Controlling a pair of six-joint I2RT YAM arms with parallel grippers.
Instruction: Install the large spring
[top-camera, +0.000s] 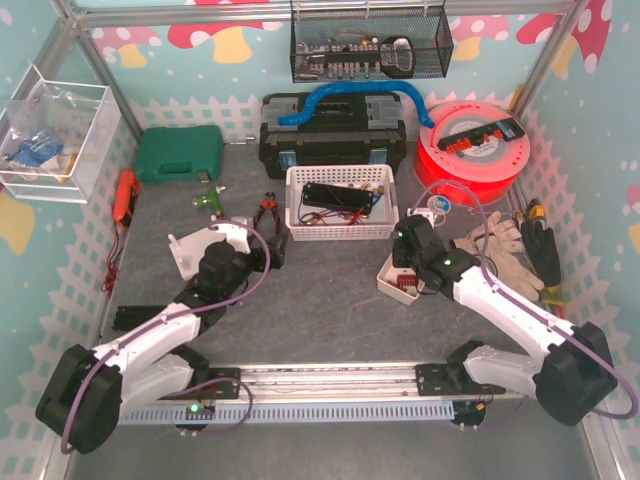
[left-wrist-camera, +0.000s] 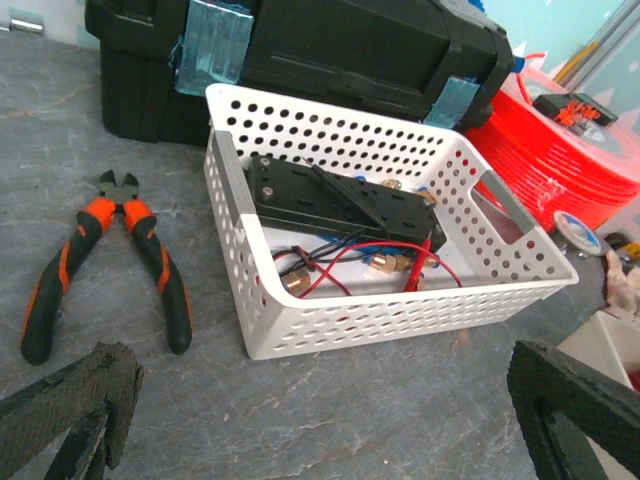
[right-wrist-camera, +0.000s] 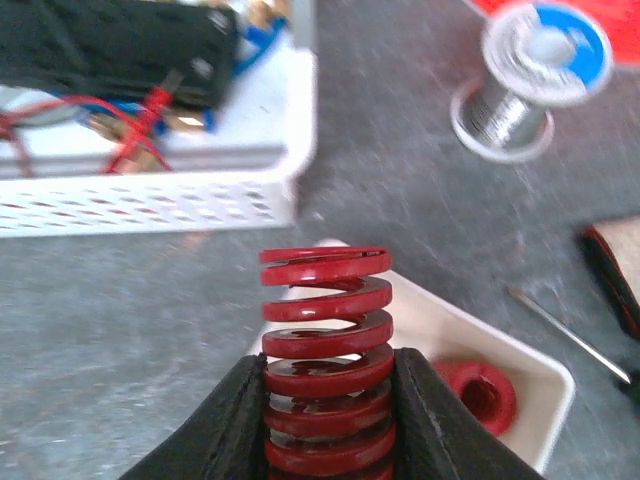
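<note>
Top view: right end effector (top-camera: 408, 262) over the small white tray (top-camera: 392, 284) on the surface; left end effector (top-camera: 262, 255) points toward the white basket (top-camera: 340, 228). Left wrist view: left fingers (left-wrist-camera: 70, 395) wide apart and empty, pliers (left-wrist-camera: 110, 255) beside the basket. Right wrist view: right fingers (right-wrist-camera: 225, 420) clamped on the large spring (right-wrist-camera: 325, 340), held upright above the tray; a smaller red coil (right-wrist-camera: 480, 392) lies inside. Judgement: pick done, transfer next. The spring must clear the tray and its axis align with its seat, which I cannot identify.

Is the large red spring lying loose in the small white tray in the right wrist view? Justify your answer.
No: the right gripper clamps the red spring between its fingers, so it is not lying in the white tray.
</note>
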